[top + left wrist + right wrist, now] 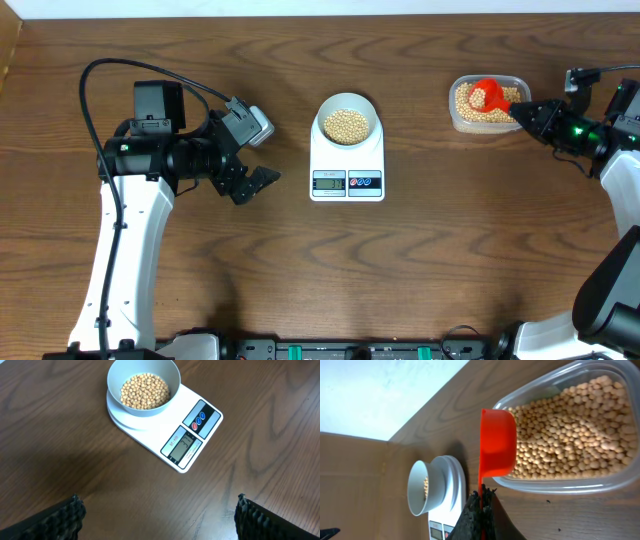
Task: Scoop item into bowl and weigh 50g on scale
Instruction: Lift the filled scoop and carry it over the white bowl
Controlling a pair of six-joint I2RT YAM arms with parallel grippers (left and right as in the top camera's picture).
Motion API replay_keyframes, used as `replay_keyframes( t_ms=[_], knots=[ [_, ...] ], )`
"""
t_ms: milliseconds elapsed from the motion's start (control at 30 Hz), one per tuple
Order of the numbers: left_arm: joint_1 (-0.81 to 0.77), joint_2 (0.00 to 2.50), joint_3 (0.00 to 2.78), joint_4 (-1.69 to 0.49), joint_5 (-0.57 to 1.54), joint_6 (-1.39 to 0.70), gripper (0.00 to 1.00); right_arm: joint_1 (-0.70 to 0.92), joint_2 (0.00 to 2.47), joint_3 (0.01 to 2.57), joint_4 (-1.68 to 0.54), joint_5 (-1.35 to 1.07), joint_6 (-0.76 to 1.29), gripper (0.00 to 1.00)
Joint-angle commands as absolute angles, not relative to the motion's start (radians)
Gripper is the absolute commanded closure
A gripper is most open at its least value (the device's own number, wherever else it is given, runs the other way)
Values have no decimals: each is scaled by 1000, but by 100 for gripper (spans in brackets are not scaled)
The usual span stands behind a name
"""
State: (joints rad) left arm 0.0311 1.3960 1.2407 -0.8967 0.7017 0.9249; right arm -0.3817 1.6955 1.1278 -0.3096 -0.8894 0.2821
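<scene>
The pale bowl [347,123] stands on the white scale [347,182] at the table's middle, partly filled with beige beans [347,125]; the left wrist view shows the same bowl [143,385], its beans [145,391] and the scale [192,435] with a lit display. My left gripper [262,150] hovers open left of the scale, nothing between its fingers [67,519]. At the far right, my right gripper [524,112] is shut on the handle of a red scoop [487,96], whose cup [497,442] hangs over the beans [570,430] in the clear container [488,103].
A black cable [150,70] loops over the left arm. The table's back edge [320,15] runs close behind the scale and container. A cardboard wall [360,485] shows in the right wrist view.
</scene>
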Motion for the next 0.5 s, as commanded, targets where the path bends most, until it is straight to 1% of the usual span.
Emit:
replay_keyframes(
  t_ms=[0, 233, 467],
  knots=[
    [31, 1386, 1259, -900, 713, 942, 2, -386, 1713, 1131, -279, -965, 319, 99],
    [31, 1386, 1259, -900, 713, 942, 2, -353, 1713, 1131, -170, -1006, 428, 99],
    [31, 1386, 1259, -900, 713, 942, 2, -270, 1713, 1131, -110, -1006, 466, 99]
  ],
)
